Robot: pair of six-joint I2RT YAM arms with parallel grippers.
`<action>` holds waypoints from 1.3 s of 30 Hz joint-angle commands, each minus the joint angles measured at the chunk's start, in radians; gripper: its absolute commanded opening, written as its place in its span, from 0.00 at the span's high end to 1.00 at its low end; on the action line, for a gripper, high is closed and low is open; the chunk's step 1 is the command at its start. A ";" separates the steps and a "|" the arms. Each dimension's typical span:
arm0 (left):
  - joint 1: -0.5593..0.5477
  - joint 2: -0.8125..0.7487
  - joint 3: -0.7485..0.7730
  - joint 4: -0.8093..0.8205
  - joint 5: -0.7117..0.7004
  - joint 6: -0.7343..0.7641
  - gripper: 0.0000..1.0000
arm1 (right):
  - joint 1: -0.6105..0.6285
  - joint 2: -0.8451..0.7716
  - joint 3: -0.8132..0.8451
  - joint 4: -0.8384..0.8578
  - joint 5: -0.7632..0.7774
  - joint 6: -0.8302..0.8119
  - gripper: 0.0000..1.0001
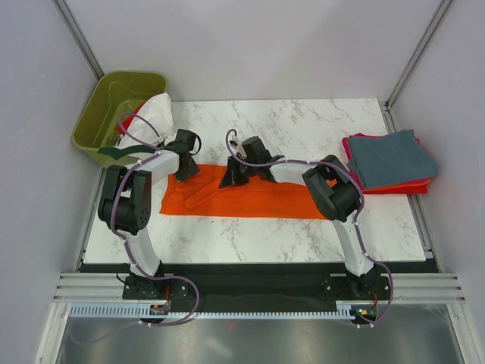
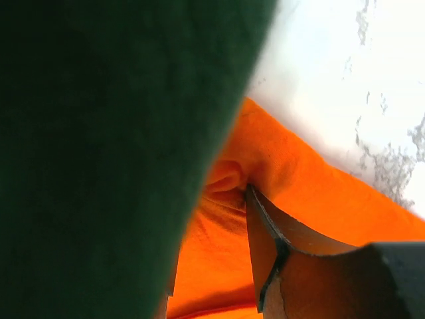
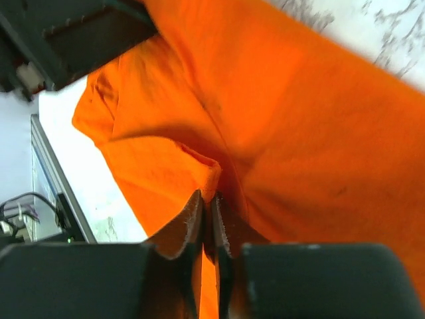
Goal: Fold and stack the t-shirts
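Right now my right end effector (image 3: 207, 199) is pressed almost together, pinching a raised fold of the orange t-shirt (image 1: 250, 201) between its fingertips. That shirt lies spread in a long band across the near middle of the marble tabletop (image 1: 303, 121), and my left end effector is down near its far edge, my right one further in. My left end effector (image 1: 186, 168) sits at the shirt's left end. Only one finger (image 2: 262, 242) shows in the left wrist view, with orange cloth bunched at its tip. Dark green cloth (image 2: 99, 166) hides the other, so I cannot tell how that one stands. At the far left, a white t-shirt (image 1: 155, 114) spills out of the olive-green bin (image 1: 114, 98). On the right side of the tabletop, well apart from the orange one, a slate blue-grey t-shirt (image 1: 390, 155) lies folded on a red t-shirt (image 1: 413, 187).
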 commanded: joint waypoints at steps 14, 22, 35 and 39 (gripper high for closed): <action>0.019 0.030 0.044 -0.056 -0.018 -0.032 0.51 | -0.053 -0.276 -0.364 0.129 -0.171 -0.046 0.52; 0.013 -0.068 0.011 -0.063 -0.033 -0.005 0.51 | -0.060 -0.328 -0.318 0.112 -0.154 -0.025 0.46; -0.123 -0.376 -0.127 -0.066 -0.053 0.054 0.48 | -0.047 -0.438 -0.232 -0.169 0.169 -0.163 0.54; -0.125 -0.451 -0.188 -0.050 -0.056 0.038 0.51 | -0.050 -0.541 -0.304 -0.230 0.316 -0.184 0.58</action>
